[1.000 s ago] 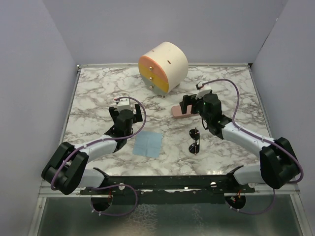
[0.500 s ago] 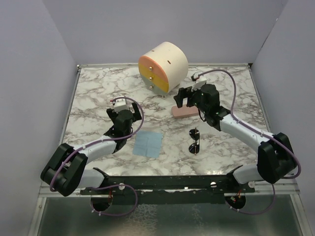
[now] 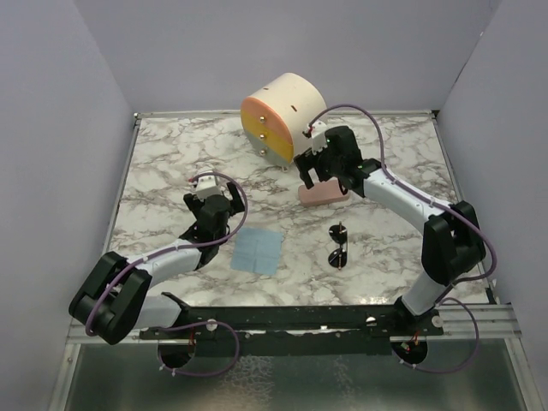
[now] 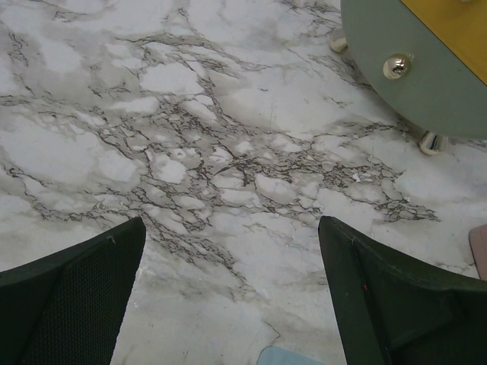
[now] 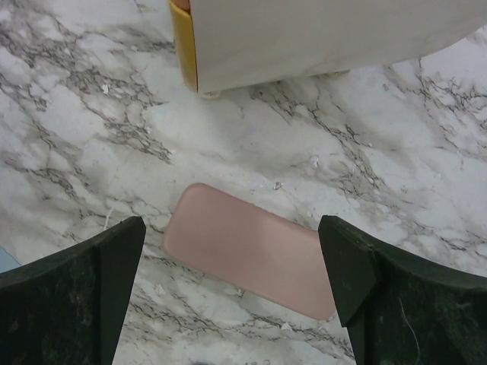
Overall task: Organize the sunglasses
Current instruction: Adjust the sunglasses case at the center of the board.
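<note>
The sunglasses [image 3: 338, 247] sit on the marble bench [image 3: 171, 171] toward the near side, off to the right of the blue cloth [image 3: 257, 249] and apart from both arms. My worry: the right arm [image 3: 394, 193] is stretched out over the pink case [image 5: 251, 255] next to the drawer unit [image 3: 282, 116], right jaws spread wide and empty. It could shove the case into the drawers, or clip the glasses' thin frame swinging over. The left arm [image 3: 171, 253] reaches forward low, left jaws wide open too, holding nothing.
</note>
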